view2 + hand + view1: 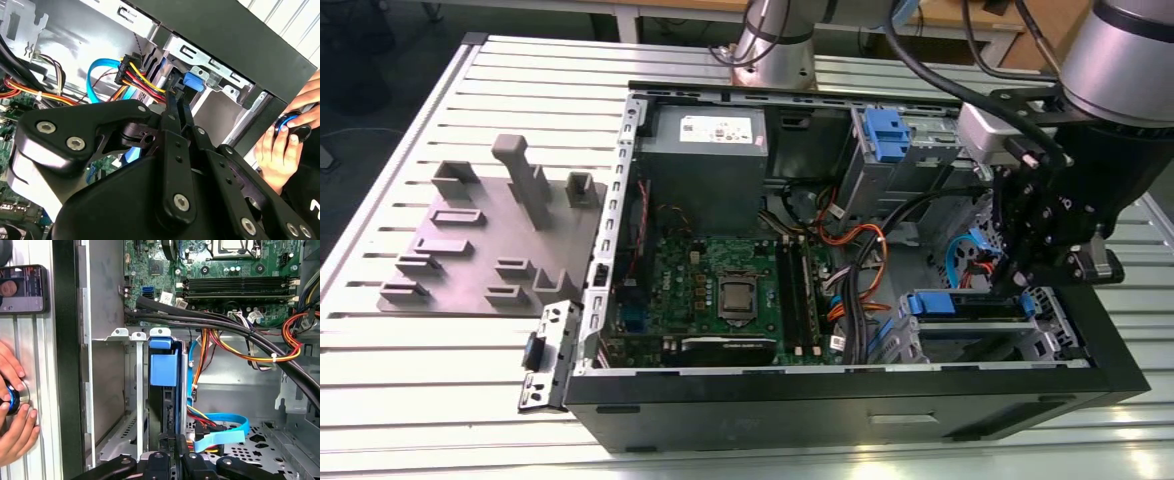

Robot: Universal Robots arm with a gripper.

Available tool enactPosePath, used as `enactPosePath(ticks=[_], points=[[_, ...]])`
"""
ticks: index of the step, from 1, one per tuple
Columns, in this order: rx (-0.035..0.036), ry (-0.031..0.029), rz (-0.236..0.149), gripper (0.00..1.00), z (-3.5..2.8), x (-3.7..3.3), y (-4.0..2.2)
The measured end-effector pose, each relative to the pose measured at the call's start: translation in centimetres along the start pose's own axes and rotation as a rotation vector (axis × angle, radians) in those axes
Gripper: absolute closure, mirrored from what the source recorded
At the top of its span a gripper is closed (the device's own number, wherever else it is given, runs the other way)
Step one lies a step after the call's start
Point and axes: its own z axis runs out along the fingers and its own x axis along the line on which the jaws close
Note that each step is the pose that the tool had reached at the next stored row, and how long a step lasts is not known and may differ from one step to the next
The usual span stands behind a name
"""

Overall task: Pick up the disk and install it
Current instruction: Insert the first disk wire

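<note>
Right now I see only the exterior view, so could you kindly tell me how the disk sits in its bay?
Observer: In the first wrist view the disk stands on edge inside the metal bay, with the end of its blue frame facing the camera.
Operator: Thank you. Where is the gripper relative to it?
Observer: In the second wrist view the gripper lines up right at the disk's blue end.
Operator: Is anything beside the case?
Observer: Yes, a person's hand is just outside the black case wall, holding a small blue round object.
</note>
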Motion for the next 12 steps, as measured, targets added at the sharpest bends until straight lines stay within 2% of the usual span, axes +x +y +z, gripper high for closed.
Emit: enactPosePath(ticks=[6,12], points=[[0.0176,-0.0006,-0.003,0.84,0.1,0.13,0.58],[0.0279,-0.0017,-0.003,0.84,0.29,0.12,0.8]])
